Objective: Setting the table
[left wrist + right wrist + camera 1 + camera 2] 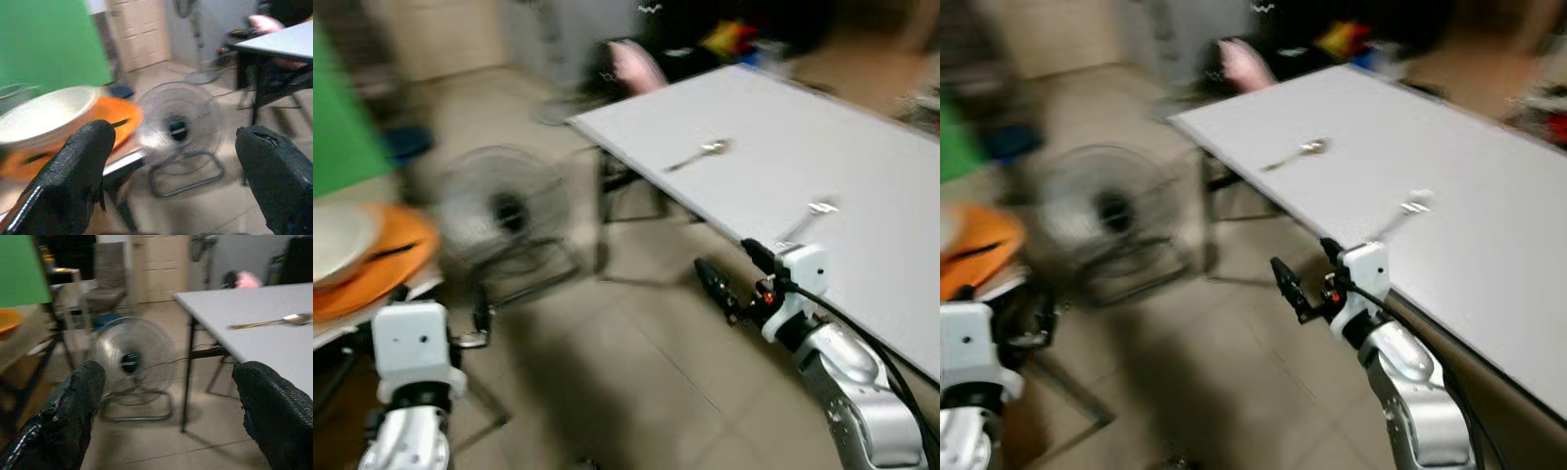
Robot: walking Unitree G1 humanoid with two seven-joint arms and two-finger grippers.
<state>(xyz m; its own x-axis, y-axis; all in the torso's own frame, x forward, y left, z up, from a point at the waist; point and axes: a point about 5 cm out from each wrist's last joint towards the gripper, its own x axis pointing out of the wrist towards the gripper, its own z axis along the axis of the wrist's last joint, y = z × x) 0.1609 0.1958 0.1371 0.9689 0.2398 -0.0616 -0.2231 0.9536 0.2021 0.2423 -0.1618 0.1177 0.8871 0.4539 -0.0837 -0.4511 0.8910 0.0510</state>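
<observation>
Head views blurred; robot appears mid-turn between two surfaces. Left gripper [171,161] empty, fingers [73,176] wide apart, aimed to the right of the cream bowl [46,115] stacked on an orange plate [120,120], which sit on a low side stand just beyond the left fingertip. A floor fan [178,129] stands on the tiled floor straight ahead between the fingers. Right gripper [736,279] also empty, fingers [73,406] spread, held just off the near edge of the white worktop [862,166]. Already lying on that worktop past the right fingers: a spoon [700,154] farther off and a fork [810,215] nearer, well apart. Judgement: cutlery is placed, dishes remain; the step in hand is fetching the bowl and plate. To do it well, finish turning and let the view settle before reaching, bring the left fingers level with the bowl's rim, and keep clear of the fan.
</observation>
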